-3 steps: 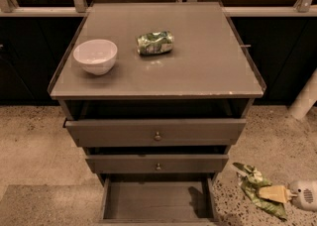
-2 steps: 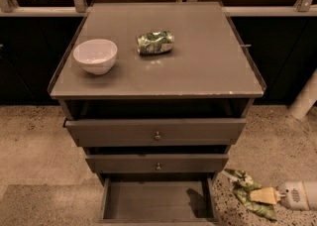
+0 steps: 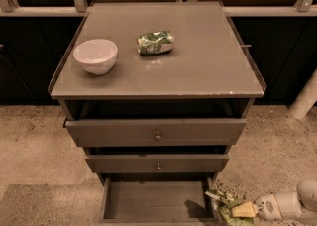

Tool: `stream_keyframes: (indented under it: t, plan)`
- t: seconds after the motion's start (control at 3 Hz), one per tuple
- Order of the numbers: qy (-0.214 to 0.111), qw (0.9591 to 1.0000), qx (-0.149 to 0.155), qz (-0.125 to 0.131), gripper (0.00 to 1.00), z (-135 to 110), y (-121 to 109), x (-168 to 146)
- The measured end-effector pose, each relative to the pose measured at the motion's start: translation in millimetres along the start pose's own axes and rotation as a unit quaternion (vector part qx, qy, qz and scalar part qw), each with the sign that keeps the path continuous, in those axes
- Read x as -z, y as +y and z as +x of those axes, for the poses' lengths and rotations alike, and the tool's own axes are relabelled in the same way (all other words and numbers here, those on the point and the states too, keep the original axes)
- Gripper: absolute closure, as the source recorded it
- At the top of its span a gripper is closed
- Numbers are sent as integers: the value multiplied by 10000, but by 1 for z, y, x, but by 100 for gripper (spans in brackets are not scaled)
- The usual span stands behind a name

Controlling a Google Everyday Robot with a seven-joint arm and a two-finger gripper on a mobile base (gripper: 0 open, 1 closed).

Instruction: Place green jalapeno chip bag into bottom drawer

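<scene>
Okay | white rounded gripper low right, clamped on crumpled light-green foil jalapeno chip bag | bag at right front corner of open grey-brown wooden bottom drawer, flat floor

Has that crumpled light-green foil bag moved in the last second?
Yes. The crumpled light-green foil chip bag, held by the white gripper, has shifted left, closer to the right wall of the open grey-brown bottom drawer.
</scene>
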State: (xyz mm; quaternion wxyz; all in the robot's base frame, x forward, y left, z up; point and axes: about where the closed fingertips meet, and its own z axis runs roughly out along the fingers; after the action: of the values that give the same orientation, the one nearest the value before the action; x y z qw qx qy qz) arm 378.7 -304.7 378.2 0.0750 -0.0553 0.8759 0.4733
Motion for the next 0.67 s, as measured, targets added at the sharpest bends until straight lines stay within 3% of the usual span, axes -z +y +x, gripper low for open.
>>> stream_keyframes:
  t: [0.33, 0.67]
  plan:
    - [0, 10000, 0, 0, 100, 0, 0, 0]
    - [46, 9997, -31, -232, 100, -8, -11, -19]
